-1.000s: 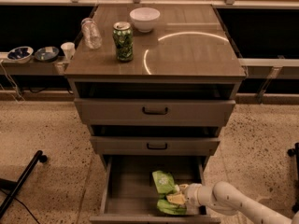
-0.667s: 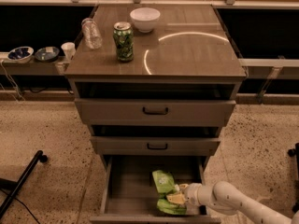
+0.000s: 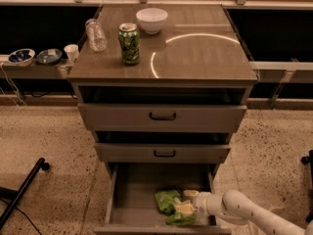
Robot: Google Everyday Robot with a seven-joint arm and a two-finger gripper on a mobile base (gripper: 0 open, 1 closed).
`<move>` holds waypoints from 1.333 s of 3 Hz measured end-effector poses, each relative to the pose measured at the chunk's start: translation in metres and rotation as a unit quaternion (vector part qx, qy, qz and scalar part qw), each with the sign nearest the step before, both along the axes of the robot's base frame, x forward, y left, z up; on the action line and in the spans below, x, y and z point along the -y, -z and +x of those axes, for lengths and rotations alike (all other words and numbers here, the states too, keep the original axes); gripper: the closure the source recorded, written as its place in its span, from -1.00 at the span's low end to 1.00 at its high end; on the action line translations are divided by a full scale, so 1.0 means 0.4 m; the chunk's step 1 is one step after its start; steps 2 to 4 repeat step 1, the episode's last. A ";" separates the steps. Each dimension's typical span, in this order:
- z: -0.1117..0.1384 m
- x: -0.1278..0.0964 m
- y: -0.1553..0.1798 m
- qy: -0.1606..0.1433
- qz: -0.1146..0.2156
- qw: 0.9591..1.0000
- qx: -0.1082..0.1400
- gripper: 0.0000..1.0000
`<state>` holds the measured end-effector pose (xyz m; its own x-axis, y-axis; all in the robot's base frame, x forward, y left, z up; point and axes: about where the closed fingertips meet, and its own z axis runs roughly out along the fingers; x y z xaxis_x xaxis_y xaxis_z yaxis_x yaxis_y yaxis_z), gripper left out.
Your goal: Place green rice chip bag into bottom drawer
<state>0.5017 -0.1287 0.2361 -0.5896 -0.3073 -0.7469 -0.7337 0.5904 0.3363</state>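
Note:
The bottom drawer (image 3: pixel 124 207) is pulled open at the foot of the grey cabinet. The green rice chip bag (image 3: pixel 168 201) lies crumpled on the drawer floor, right of centre, with its white label turned toward the arm. My gripper (image 3: pixel 187 208) reaches in from the lower right on a white arm and sits low inside the drawer, right against the bag. The fingers show beside the bag, above the drawer front.
On the cabinet top stand a green patterned soda can (image 3: pixel 129 43), a white bowl (image 3: pixel 151 20) and a clear plastic bottle (image 3: pixel 96 34). The two upper drawers with black handles (image 3: pixel 163 116) are slightly ajar. A shelf at left holds small bowls (image 3: pixel 21 57) and a cup. A black leg (image 3: pixel 22 192) crosses the floor at lower left.

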 end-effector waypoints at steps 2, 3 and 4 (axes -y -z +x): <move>0.000 0.000 0.000 0.000 0.000 1.000 0.000 -1.00; 0.000 0.000 0.000 0.000 0.000 1.000 0.000 -1.00; 0.000 0.000 0.000 0.000 0.000 1.000 0.000 -1.00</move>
